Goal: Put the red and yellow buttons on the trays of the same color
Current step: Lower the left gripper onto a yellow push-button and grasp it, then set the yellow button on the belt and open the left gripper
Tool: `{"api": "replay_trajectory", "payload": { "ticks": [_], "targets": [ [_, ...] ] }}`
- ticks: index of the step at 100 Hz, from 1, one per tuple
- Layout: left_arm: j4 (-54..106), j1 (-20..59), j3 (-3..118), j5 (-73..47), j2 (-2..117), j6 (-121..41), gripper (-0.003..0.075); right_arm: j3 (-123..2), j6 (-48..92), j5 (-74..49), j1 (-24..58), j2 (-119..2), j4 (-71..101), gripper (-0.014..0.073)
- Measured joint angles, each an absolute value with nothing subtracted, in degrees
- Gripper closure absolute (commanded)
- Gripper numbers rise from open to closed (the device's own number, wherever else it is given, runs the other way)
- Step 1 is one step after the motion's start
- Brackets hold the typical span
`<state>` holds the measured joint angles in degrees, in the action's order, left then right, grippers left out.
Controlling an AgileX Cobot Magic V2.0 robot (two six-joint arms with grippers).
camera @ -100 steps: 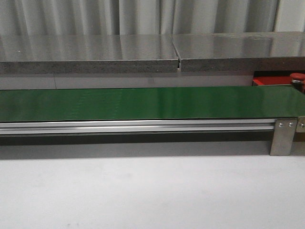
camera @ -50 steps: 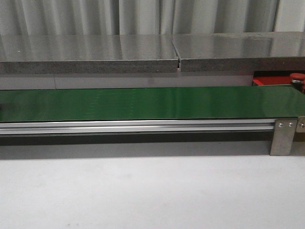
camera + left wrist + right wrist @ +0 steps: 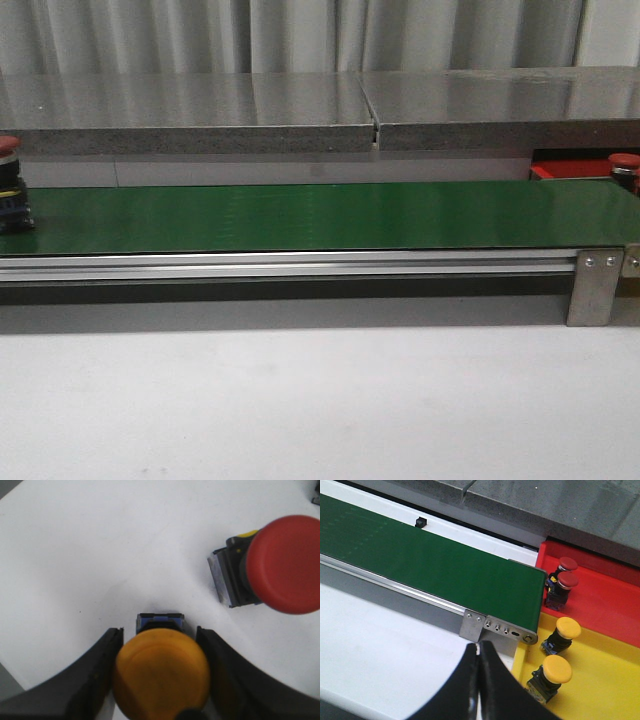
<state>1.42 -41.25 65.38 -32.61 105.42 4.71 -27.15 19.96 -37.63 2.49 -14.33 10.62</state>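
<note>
Here, in the front view, a red button (image 3: pixel 8 185) rides the far left end of the green belt (image 3: pixel 300 215). In the left wrist view, the left gripper (image 3: pixel 159 677) brackets a yellow button (image 3: pixel 161 675) on the white counter (image 3: pixel 75 555), contact unclear, a second red button (image 3: pixel 280 565) nearby. The right wrist view shows the right gripper (image 3: pixel 479 665) pressed together, empty, near the red tray (image 3: pixel 605 605) and yellow tray (image 3: pixel 605 680); it should wait, then part for the arriving button.

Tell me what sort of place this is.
Likely a mock sorting line in a lab or test cell. A green belt on an aluminium frame runs across a white table, ending at a red tray and a yellow tray that hold buttons of matching colour. Plain grey panels stand behind.
</note>
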Motion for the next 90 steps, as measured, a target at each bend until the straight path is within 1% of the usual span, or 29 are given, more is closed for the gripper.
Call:
{"api": "replay_trajectory", "payload": {
  "ticks": [18,41,52,72,90],
  "targets": [
    [1.01,-41.25,65.14,-32.61,102.91,4.71,0.0586,-27.15,19.96,-37.63,2.49,-14.33,10.62,0.0662],
    [0.78,-39.65,59.96,-31.15,92.92,4.71,0.0586,-27.15,19.96,-37.63,2.49,-14.33,10.62,0.0662],
    [0.78,-36.51,57.56,-30.63,88.52,4.71,0.0586,-27.15,19.96,-37.63,2.49,-14.33,10.62,0.0662],
    [0.88,-29.56,57.20,-30.63,82.16,4.71,0.0585,-27.15,19.96,-37.63,2.49,-14.33,10.62,0.0662],
    [0.96,-23.06,57.20,-30.63,80.57,4.71,0.0585,-27.15,19.96,-37.63,2.49,-14.33,10.62,0.0662]
  ]
}}
